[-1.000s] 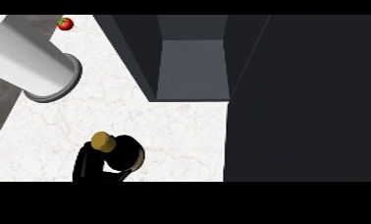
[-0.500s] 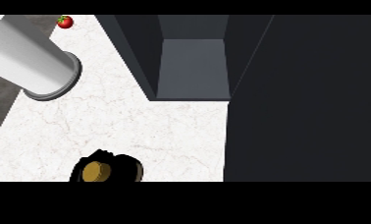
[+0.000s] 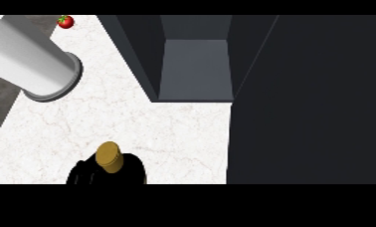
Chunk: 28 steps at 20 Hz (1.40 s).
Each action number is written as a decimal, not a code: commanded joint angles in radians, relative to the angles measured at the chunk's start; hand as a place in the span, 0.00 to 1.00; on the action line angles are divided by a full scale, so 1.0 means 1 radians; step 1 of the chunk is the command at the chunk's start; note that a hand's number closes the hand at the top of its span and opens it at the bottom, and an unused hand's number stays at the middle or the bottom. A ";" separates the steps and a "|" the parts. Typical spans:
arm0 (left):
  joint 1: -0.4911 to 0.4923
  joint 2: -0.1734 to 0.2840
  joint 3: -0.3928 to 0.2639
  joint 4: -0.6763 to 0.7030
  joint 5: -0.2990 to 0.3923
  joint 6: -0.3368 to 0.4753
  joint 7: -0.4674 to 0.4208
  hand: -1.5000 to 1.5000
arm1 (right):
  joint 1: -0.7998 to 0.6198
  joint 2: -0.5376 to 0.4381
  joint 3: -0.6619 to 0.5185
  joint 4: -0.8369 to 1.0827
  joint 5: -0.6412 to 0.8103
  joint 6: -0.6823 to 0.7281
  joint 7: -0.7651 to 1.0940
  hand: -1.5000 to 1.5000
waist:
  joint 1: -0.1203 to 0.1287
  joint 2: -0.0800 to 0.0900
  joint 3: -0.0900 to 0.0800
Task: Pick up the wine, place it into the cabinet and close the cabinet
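The wine bottle (image 3: 110,157), black glass with a gold cap, stands near the lower left of the head view, seen from above. Black curled fingers (image 3: 82,172) of my left hand wrap its left side and blend with the dark glass; no forearm shows. The dark grey cabinet (image 3: 197,66) sits at the top centre, its inside open towards me and nothing in it. Its door (image 3: 301,101) is a big dark panel swung out along the right side. The bottle is to the lower left of the cabinet's opening, apart from it. My right hand does not show.
A large pale grey cylinder (image 3: 37,64) lies at the left on the white marble counter (image 3: 183,131). A small red fruit (image 3: 65,21) sits at the far top left. Bare marble lies between the bottle and the cabinet's front.
The bottle sank towards the lower edge half a second ago, then came back up and slightly right, close to where it was a second ago.
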 commanded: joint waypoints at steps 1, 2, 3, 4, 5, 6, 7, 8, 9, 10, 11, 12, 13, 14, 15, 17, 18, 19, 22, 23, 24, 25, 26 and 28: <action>-0.020 -0.040 -0.029 -0.117 0.010 0.070 0.104 1.00 | 0.036 -0.016 -0.017 -0.006 -0.031 0.037 -0.023 0.00 | -0.005 0.001 0.000; 0.054 -0.013 -0.040 -0.220 0.036 0.045 0.144 1.00 | -0.033 -0.011 -0.018 -0.037 -0.016 -0.026 0.055 0.00 | -0.001 0.000 -0.001; 0.068 -0.042 -0.080 -0.277 0.013 0.080 0.158 1.00 | -0.055 -0.034 -0.037 -0.027 -0.068 -0.017 0.099 0.00 | 0.000 0.000 0.000; 0.072 -0.005 -0.056 -0.302 0.048 0.059 0.206 1.00 | -0.058 -0.047 -0.093 0.030 -0.095 0.007 0.037 0.00 | -0.001 0.001 0.000; 0.027 -0.027 -0.062 -0.311 0.034 0.099 0.223 1.00 | -0.012 -0.015 -0.020 0.002 -0.040 0.003 0.034 0.00 | -0.003 0.001 -0.001; 0.035 -0.044 -0.161 -0.357 0.034 0.219 0.228 1.00 | 0.002 -0.008 -0.022 0.015 -0.024 0.013 -0.010 0.00 | -0.003 0.001 0.000; 0.050 -0.045 -0.207 -0.365 0.012 0.250 0.202 1.00 | -0.017 -0.007 -0.022 0.046 -0.030 0.009 -0.004 0.00 | -0.002 0.001 0.000; 0.001 -0.045 -0.107 -0.384 0.016 0.211 0.257 1.00 | -0.059 -0.047 -0.068 -0.050 -0.093 -0.017 0.103 0.00 | -0.004 0.001 -0.001; -0.032 -0.045 -0.196 -0.368 0.005 0.297 0.239 1.00 | -0.037 -0.018 -0.044 0.001 -0.080 -0.010 0.055 0.00 | -0.005 0.001 -0.001; -0.078 -0.045 -0.103 -0.338 0.031 0.240 0.280 1.00 | -0.062 -0.048 -0.083 -0.005 -0.092 -0.012 0.078 0.00 | -0.005 0.001 -0.001; -0.134 -0.045 -0.162 -0.317 0.034 0.324 0.266 1.00 | -0.011 -0.008 -0.015 0.005 -0.026 0.006 0.012 0.00 | -0.007 0.002 -0.001; -0.113 -0.046 -0.161 -0.435 0.018 0.352 0.355 1.00 | -0.043 -0.061 -0.072 -0.047 -0.111 -0.004 0.121 0.00 | -0.006 0.001 -0.001; -0.114 -0.046 -0.180 -0.437 0.053 0.367 0.388 1.00 | 0.002 -0.039 -0.063 -0.020 -0.107 0.027 0.044 0.00 | -0.006 0.001 -0.001; -0.220 -0.046 -0.140 -0.305 0.076 0.356 0.352 1.00 | -0.038 -0.019 -0.027 0.022 -0.051 -0.005 0.055 0.00 | -0.007 0.002 -0.001; -0.225 -0.046 -0.096 -0.355 0.066 0.341 0.412 1.00 | 0.004 0.015 0.008 0.020 0.014 -0.002 -0.012 0.00 | -0.007 0.002 -0.001; -0.250 -0.046 -0.184 -0.290 0.047 0.417 0.345 1.00 | 0.031 0.004 0.005 -0.015 -0.013 0.016 -0.001 0.00 | -0.008 0.001 -0.001; -0.240 -0.046 -0.190 -0.385 0.027 0.439 0.408 1.00 | 0.076 -0.001 -0.023 0.000 -0.035 0.043 -0.039 0.00 | -0.008 0.001 -0.001; -0.350 -0.046 -0.217 -0.276 0.022 0.525 0.356 1.00 | -0.039 -0.023 -0.051 0.011 -0.072 -0.003 0.046 0.00 | -0.009 0.002 -0.001; -0.461 -0.046 -0.221 -0.309 0.026 0.635 0.448 1.00 | 0.047 0.027 0.097 -0.027 0.063 -0.026 -0.013 0.00 | -0.013 0.001 -0.001; -0.450 -0.046 -0.212 -0.222 0.015 0.582 0.358 1.00 | 0.122 0.006 -0.012 0.021 -0.016 0.065 -0.109 0.00 | -0.014 0.002 -0.001; -0.466 -0.046 -0.232 -0.293 0.005 0.651 0.450 1.00 | 0.049 -0.007 -0.018 -0.027 -0.025 0.012 -0.002 0.00 | -0.010 0.001 -0.001; -0.530 -0.046 -0.196 -0.184 0.011 0.618 0.387 1.00 | -0.002 -0.005 0.001 -0.002 -0.013 -0.001 0.017 0.00 | -0.010 0.002 -0.001; -0.519 -0.046 -0.210 -0.190 0.005 0.628 0.378 1.00 | -0.033 -0.060 -0.128 0.100 -0.106 0.050 -0.044 0.00 | -0.009 0.003 -0.001; -0.644 -0.046 -0.219 -0.040 -0.002 0.681 0.337 1.00 | 0.032 0.006 0.010 0.068 0.021 0.043 -0.085 0.00 | -0.019 0.004 -0.001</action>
